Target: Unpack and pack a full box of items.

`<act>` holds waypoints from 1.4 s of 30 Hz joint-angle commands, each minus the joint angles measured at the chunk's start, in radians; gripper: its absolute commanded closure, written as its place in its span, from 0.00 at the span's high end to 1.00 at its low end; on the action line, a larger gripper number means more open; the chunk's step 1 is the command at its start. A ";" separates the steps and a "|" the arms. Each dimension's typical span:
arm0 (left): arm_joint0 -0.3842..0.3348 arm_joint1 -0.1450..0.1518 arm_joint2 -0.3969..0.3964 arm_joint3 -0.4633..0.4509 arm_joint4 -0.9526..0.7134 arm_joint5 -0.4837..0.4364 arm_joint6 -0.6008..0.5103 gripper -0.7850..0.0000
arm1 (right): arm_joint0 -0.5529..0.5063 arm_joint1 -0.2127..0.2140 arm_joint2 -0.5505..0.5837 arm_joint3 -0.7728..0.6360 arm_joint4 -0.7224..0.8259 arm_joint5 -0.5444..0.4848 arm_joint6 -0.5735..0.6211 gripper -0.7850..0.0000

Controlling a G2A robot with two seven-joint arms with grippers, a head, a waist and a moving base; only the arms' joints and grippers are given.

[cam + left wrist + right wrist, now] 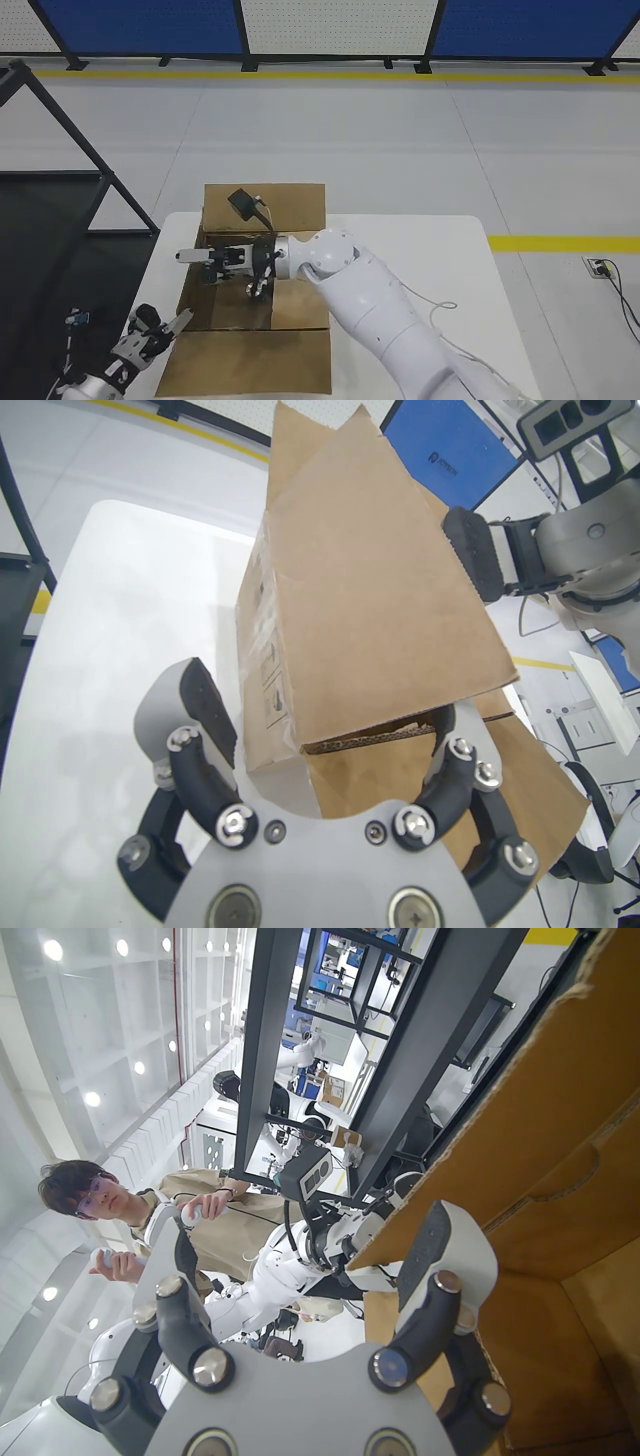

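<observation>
While the cardboard box [262, 204] is being supported, flaps folded out, by the white table [420, 250], the right gripper [198, 257] is being held over the box's left wall, fingers spread either side of a flap edge. The left gripper [325, 700] is being held at the box's near left corner, jaws likewise spread, not closed on the flap between them.
</observation>
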 commanded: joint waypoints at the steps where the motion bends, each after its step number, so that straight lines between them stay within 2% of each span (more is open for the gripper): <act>1: 0.002 -0.002 -0.011 0.002 -0.033 0.005 0.003 1.00 | 0.000 0.006 0.010 0.001 -0.001 -0.006 0.000 1.00; 8: 0.026 -0.012 -0.064 0.001 -0.133 0.033 0.037 1.00 | -0.002 0.038 0.055 0.009 -0.018 -0.058 -0.059 1.00; 13: 0.043 -0.017 -0.113 0.026 -0.172 0.101 0.035 1.00 | -0.014 0.075 0.095 -0.003 -0.042 -0.092 -0.077 1.00; 20: 0.051 -0.018 -0.138 0.054 -0.132 0.187 -0.018 1.00 | -0.065 0.130 0.146 -0.080 -0.089 -0.106 -0.089 1.00; 30: 0.007 -0.016 -0.087 0.109 0.015 0.295 -0.103 1.00 | -0.183 0.205 0.228 -0.290 -0.166 -0.060 -0.090 1.00; 37: -0.024 -0.012 -0.036 0.117 0.097 0.272 -0.190 1.00 | -0.280 0.245 0.279 -0.458 -0.214 -0.010 -0.090 1.00; 42: -0.043 -0.013 -0.015 0.126 0.114 0.264 -0.208 1.00 | -0.346 0.265 0.305 -0.560 -0.231 0.009 -0.081 1.00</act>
